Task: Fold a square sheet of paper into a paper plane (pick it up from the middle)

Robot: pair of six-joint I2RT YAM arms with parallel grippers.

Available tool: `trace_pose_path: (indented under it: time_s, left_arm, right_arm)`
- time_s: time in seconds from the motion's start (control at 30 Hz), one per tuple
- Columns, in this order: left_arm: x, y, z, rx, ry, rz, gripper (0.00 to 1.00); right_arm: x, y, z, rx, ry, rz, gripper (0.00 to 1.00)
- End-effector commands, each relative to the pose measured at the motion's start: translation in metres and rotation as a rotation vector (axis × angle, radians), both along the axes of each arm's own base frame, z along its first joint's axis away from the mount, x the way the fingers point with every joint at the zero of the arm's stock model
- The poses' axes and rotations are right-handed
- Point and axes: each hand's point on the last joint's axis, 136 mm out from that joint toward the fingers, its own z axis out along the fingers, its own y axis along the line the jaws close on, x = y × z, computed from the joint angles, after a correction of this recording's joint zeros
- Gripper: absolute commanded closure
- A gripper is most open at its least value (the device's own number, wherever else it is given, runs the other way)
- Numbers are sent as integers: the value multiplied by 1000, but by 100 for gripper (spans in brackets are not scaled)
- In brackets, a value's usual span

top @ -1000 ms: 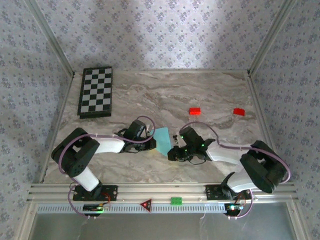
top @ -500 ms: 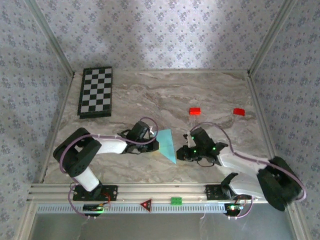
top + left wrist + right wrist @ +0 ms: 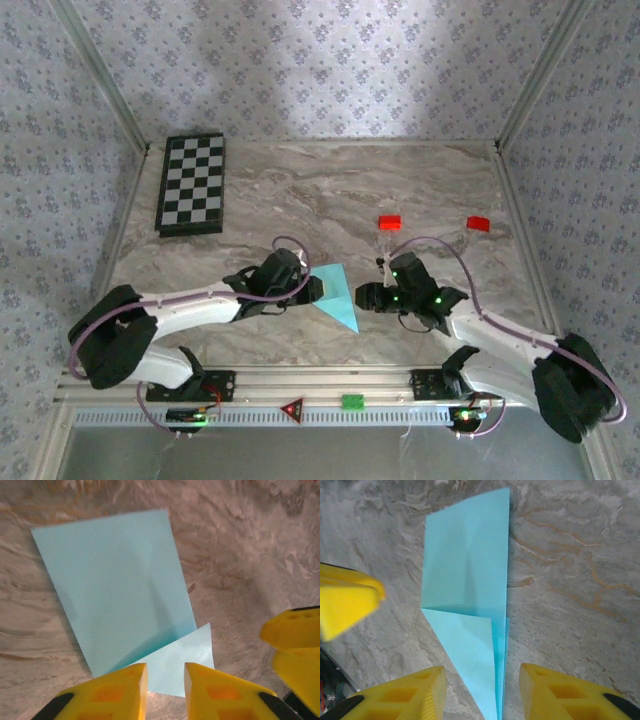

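Obs. Light cyan-blue paper plane (image 3: 335,295), partly folded, pointed at one end and still square at the other, lies flat on the marble-patterned table (image 3: 420,185). It is well apart from the black-and-white checkered board (image 3: 192,184), to the board's right and nearer the arm bases.

Left gripper (image 3: 312,289) sits low at the paper's edge on the board's side. Its yellow fingers (image 3: 117,687) stand a little apart, a corner of the folded flap (image 3: 177,660) lies in the gap, and nothing is clamped.

Right gripper (image 3: 363,297) is at the edge facing away from the board. Its fingers (image 3: 415,695) are parted wider and straddle the paper's pointed end, holding nothing.

Judgement. Folding looks still at an early stage. Step in hand is probably letting go of a pressed fold before further folding.

Method notes:
- Back both grippers straight off the paper, since any sideways drag could spring the flap or skew the sheet.
- The layers at the point do not line up exactly; a press along the crease should flatten them.
- For the lift, grip across the middle of the body, on the crease, not at the tip or flap.
- Thin paper flat on the table gives little to catch; pinning with one gripper while the other raises an edge is the safer route.
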Motion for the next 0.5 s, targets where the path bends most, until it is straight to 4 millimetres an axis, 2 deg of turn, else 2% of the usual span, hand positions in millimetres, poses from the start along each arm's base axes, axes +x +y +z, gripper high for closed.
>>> trace_pose_path:
  time_s: [0.0,0.13,0.33,0.47]
  left_arm:
    - [7,15,4,37,-17,47,66]
    - [6,26,1,0,3,77,60]
    - [9,39,-4,-87,53,116,55]
    - [12,40,-2,-119,71,119,52]
  right_arm:
    - [4,13,0,40,9,45,56]
    - [8,20,-14,49,95,65,57]
    - [17,35,-17,130,149,101,60]
    - [18,35,-21,135,166,108,67]
